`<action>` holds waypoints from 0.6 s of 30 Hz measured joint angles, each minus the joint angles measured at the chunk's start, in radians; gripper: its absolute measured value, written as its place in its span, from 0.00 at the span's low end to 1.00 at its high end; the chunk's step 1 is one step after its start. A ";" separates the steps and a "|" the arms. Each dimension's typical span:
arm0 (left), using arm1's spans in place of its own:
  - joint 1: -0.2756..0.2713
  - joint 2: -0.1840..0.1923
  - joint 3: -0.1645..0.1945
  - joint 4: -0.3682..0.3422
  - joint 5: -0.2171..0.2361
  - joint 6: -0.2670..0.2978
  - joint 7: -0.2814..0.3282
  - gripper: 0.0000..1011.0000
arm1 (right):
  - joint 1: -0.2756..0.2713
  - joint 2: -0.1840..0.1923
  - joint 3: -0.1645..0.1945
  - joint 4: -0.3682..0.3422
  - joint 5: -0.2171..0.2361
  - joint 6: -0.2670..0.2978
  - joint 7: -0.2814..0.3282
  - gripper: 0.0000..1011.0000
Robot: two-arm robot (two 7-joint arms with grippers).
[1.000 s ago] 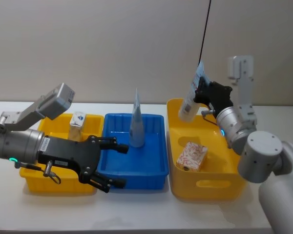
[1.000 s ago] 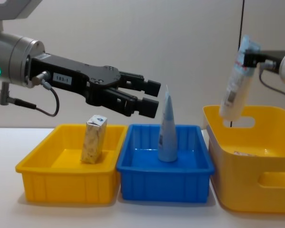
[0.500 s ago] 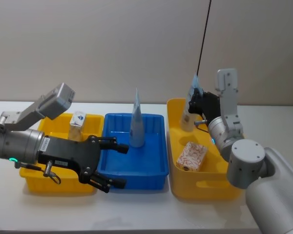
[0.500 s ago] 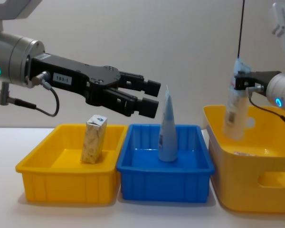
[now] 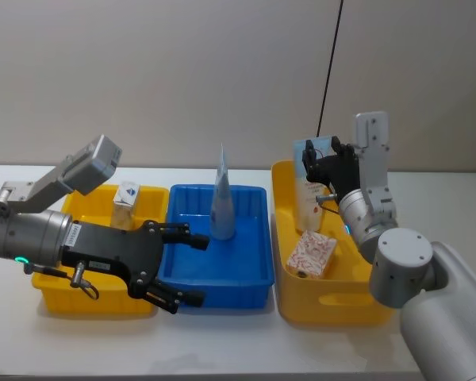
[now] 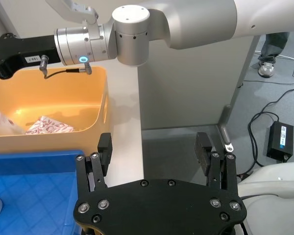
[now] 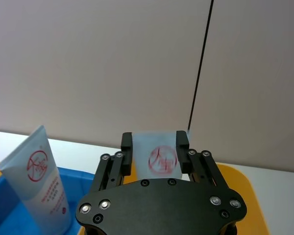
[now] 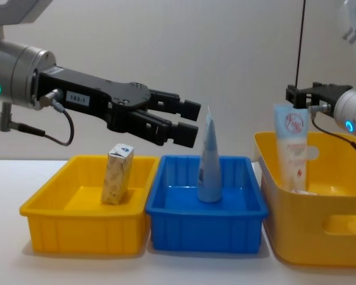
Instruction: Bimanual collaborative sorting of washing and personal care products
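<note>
We see left tool (image 8: 184, 122) centre-left, jaws spread, empty, above blue tray (image 8: 172, 222). Cream carton (image 8: 117, 174) stands in left yellow tray (image 8: 77, 228). One tube (image 8: 208, 159) upright in blue tray. Right tool (image 8: 301, 95) releases second tube (image 8: 292, 148) upright in right yellow bin (image 8: 311, 228); red-patterned carton (image 5: 312, 254) lies inside.

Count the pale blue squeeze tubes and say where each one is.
2. One tube stands upright in the blue tray; the other tube is being released upright by the right end effector inside the large yellow bin.
</note>
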 joint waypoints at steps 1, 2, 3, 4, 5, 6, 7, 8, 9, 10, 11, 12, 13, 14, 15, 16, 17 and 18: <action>0.000 0.000 0.000 0.000 0.000 0.000 0.000 0.99 | -0.003 0.001 0.001 -0.009 0.002 0.002 0.004 0.52; 0.000 0.000 0.000 0.000 0.000 0.000 0.000 0.99 | -0.006 0.002 0.003 -0.017 0.004 0.005 0.008 0.54; 0.000 0.000 0.000 0.000 0.000 0.000 0.000 0.99 | -0.009 0.002 0.004 -0.024 0.007 0.008 0.015 0.55; 0.000 0.000 0.000 0.000 0.000 0.000 0.000 0.99 | -0.015 0.004 0.005 -0.039 0.012 0.015 0.024 0.59; 0.000 0.000 0.000 0.000 0.000 0.000 0.000 0.99 | -0.018 0.005 0.007 -0.048 0.015 0.018 0.031 0.60; 0.000 0.000 0.000 0.000 0.000 0.000 0.000 0.99 | -0.023 0.007 0.008 -0.061 0.018 0.022 0.038 0.63; 0.000 0.000 0.000 0.000 0.000 0.000 0.000 0.99 | -0.029 0.010 0.010 -0.078 0.024 0.030 0.051 0.69; 0.000 0.000 0.000 0.000 0.000 0.000 0.000 0.99 | -0.033 0.011 0.011 -0.087 0.027 0.033 0.058 0.72; 0.000 0.000 0.000 0.000 0.000 0.000 0.000 0.99 | -0.036 0.013 0.011 -0.097 0.032 0.038 0.067 0.74; 0.000 0.000 0.000 0.000 0.000 0.000 0.000 0.99 | -0.039 0.015 0.012 -0.106 0.036 0.042 0.075 0.79; 0.000 0.000 0.000 0.000 0.000 0.000 0.000 0.99 | -0.048 0.019 0.013 -0.125 0.043 0.051 0.091 0.81; 0.000 0.000 0.000 0.000 0.000 0.000 0.000 0.99 | -0.051 0.021 0.014 -0.137 0.046 0.055 0.099 0.83; 0.000 0.000 0.000 0.000 0.000 0.000 0.000 0.99 | -0.059 0.026 0.015 -0.156 0.055 0.064 0.116 0.88; 0.000 0.000 0.000 0.000 0.000 0.000 0.000 0.99 | -0.064 0.029 0.015 -0.169 0.058 0.068 0.128 0.88; 0.000 0.000 0.000 0.000 0.000 0.000 0.000 0.99 | -0.067 0.032 0.015 -0.178 0.063 0.071 0.137 0.92; 0.000 0.000 0.000 0.000 0.000 0.000 0.000 0.99 | -0.075 0.038 0.015 -0.196 0.070 0.078 0.154 0.93; 0.000 0.000 0.000 0.000 0.000 0.000 0.000 0.99 | -0.078 0.040 0.015 -0.203 0.074 0.082 0.164 0.97; 0.000 0.000 0.000 0.000 0.000 0.000 0.000 0.99 | -0.083 0.045 0.015 -0.216 0.080 0.087 0.177 0.99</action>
